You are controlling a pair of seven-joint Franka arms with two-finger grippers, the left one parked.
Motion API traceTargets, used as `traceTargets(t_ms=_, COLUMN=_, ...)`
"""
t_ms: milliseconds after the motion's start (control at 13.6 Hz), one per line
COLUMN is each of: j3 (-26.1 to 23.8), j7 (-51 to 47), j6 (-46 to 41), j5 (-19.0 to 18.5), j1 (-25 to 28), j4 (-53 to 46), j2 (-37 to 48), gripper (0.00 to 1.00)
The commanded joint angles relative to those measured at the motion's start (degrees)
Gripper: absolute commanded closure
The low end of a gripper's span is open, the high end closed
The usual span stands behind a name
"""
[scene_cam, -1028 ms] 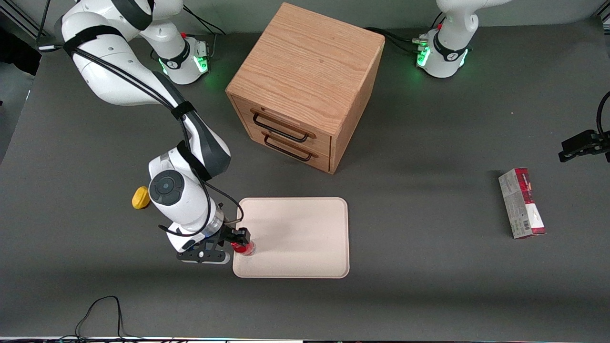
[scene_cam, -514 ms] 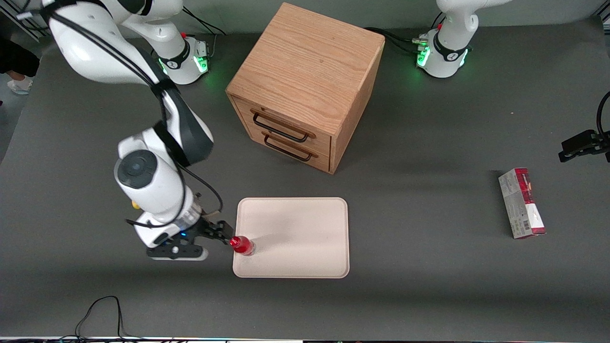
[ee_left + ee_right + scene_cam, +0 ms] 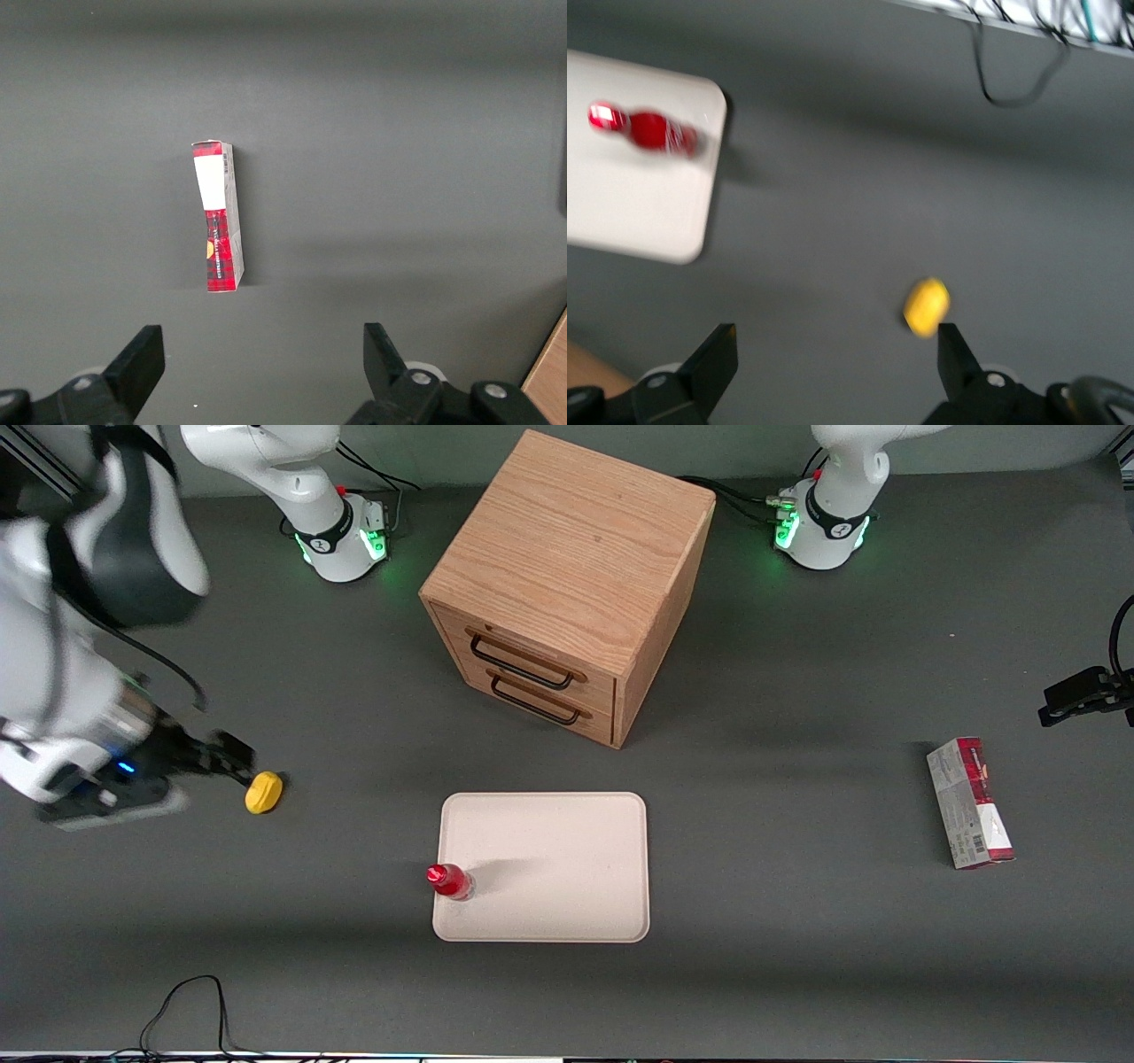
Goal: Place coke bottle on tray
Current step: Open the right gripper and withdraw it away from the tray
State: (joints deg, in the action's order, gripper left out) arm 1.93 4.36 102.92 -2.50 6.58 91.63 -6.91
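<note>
bottle [image 3: 450, 882]: standing upright on the tray [image 3: 567, 868], at the rim toward the working arm's end, near the middle of that rim; red cap up, clear base down.
gripper [image 3: 232, 759]: hanging over bare table [image 3: 797, 921] near the yellow lump [image 3: 264, 792], well apart from the bottle; fingers spread wide, holding nothing.
task state: judged as done, the bottle resting on the tray unaided.
weight: looking light, a small slim item.
stiffness: likely rigid plastic, tolerating a firm pinch.
surface: appearing smooth and glossy, so possibly slipping under a loose hold.
stability: narrow base and tall body, so tipping easily if nudged; sitting close to the rim.
hold point: mid-body, below the cap, fingers closing from either side.
other items: cabinet [image 3: 567, 584] and carton [image 3: 970, 803] lying clear of the tray.
</note>
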Motion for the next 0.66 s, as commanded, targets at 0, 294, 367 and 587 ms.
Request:
traceTargets(t_ms=0, j3=3.41, j7=1.61, j6=-5.16, j5=4.33, j1=0.97, j4=4.35, j2=7.78, gripper=0.0)
traceTargets(t_ms=294, j3=7.11, j7=1.44, j6=-11.15, j5=4.26, j1=0.97, j4=4.17, j2=12.18, gripper=0.0)
traceTargets(t_ms=367, j3=7.21, j7=1.35, j6=-11.34, j5=4.0, j1=0.97, j4=4.17, j2=12.36, gripper=0.0)
traceTargets(t_ms=587, j3=7.12, j7=-0.14, j6=-11.25, j5=3.99, j1=0.97, j4=4.35, j2=12.36, gripper=0.0)
